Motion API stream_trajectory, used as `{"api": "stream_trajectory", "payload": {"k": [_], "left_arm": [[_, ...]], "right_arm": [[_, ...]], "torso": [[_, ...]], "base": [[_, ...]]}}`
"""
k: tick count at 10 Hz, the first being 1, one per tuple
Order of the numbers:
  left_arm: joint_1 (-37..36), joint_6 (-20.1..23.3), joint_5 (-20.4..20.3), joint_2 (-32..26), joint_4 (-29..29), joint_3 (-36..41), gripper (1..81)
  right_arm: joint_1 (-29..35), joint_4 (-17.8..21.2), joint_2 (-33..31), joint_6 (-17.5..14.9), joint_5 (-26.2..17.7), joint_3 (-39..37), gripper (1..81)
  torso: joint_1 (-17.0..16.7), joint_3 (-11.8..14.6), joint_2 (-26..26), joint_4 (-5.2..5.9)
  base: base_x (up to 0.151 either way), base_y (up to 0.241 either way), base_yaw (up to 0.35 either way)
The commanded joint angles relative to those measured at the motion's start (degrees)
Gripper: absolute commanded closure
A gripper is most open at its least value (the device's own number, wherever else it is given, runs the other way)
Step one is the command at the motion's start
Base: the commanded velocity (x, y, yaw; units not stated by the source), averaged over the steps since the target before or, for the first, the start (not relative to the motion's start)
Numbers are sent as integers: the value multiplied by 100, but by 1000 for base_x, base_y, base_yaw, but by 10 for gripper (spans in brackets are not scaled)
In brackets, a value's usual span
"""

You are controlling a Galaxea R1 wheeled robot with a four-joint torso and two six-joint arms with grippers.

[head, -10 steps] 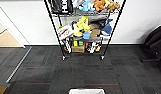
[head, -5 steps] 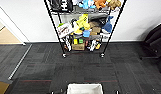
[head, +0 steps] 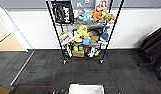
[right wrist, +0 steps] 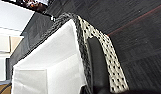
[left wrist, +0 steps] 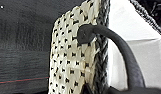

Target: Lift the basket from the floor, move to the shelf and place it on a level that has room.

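- The basket [head: 86,89] is showing at the bottom middle of the head view, its cream-white lining facing up, directly in front of the shelf [head: 83,32] but well apart from it across the floor [head: 46,72].
- Compared with a second ago, the whole head picture is sitting differently: the shelf is appearing a little lower, and about as much of the basket's white inside is showing at the bottom edge. The camera is the thing shifting here, since wall, carpet and rack are all moving together.
- In the left wrist view the basket's woven tan-and-dark side [left wrist: 71,57] is filling the middle, with a dark loop handle [left wrist: 116,50] arching over the braided rim [left wrist: 102,50] and the white lining [left wrist: 143,55] beyond it.
- In the right wrist view the other dark handle [right wrist: 96,65] is lying along the woven wall [right wrist: 108,55], next to the braided rim and the white lining [right wrist: 51,72], with dark carpet and a reddish streak [right wrist: 136,21] beside it.
- The left gripper's and the right gripper's fingers are most likely closed on the basket's two handles.
- The shelf's lower tiers are crowded with colourful toys [head: 83,32] and a brown box [head: 78,53]; a dark bag [head: 63,12] is hanging near its upper left.
- Light wooden flooring [head: 7,45] is showing through the doorway at the left.
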Motion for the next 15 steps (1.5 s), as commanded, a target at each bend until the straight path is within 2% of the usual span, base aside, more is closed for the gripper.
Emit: {"api": "stream_trajectory", "payload": {"k": [1,6,7,9,10,12,15], "left_arm": [[-569,52,586,-164,-275,270,811],[-508,61,666,-270,-275,429,811],[-473,61,666,-278,-275,429,811],[-446,61,657,-278,-275,420,811],[-446,61,657,-278,-275,429,811],[-411,61,657,-287,-275,429,811],[-227,78,569,-498,-310,569,811]], "right_arm": [[432,140,-187,104,-235,237,811],[282,122,-310,104,-208,439,811],[291,122,-336,104,-208,457,811],[265,122,-345,104,-208,457,811],[265,122,-345,104,-208,457,811],[265,122,-345,95,-208,448,811],[282,87,-274,95,-235,439,811]], "torso": [[-356,549,553,0],[-977,1502,1489,0],[-1099,1599,1672,-358],[-1309,1853,1983,-495],[-1423,1548,2162,-191],[-1635,1701,2475,-388],[-2004,1744,3043,-401]], "base": [[0,0,0],[0,0,0],[0,0,0],[0,0,0],[0,0,0],[0,0,0],[0,0,0]]}}
